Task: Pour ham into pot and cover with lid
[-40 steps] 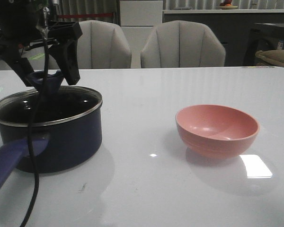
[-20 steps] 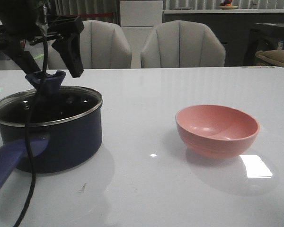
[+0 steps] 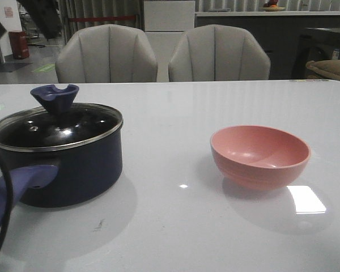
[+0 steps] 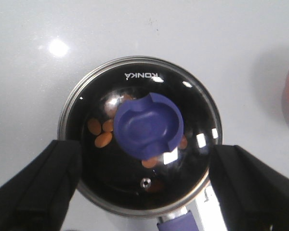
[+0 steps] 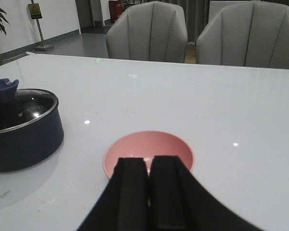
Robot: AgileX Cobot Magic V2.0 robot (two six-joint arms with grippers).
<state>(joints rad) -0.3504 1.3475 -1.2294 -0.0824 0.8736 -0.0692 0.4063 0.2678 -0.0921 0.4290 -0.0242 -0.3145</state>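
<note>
Now my left gripper (image 4: pixel 143 187) hangs spread above the knobbed clear glass lid (image 4: pixel 140 154); dropping could knock it askew on the navy saucepan (image 3: pixel 68 164).

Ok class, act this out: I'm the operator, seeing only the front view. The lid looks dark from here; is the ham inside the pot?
Observer: Yes; the left wrist view shows little orange ham chunks through the round clear glass lid of the dark navy pot.
Operator: Where's the left gripper?
Observer: The left gripper hangs open above the lid's blue-purple knob.
Operator: And the right?
Observer: The right gripper is shut, empty, near the salmon-pink bowl.
</note>
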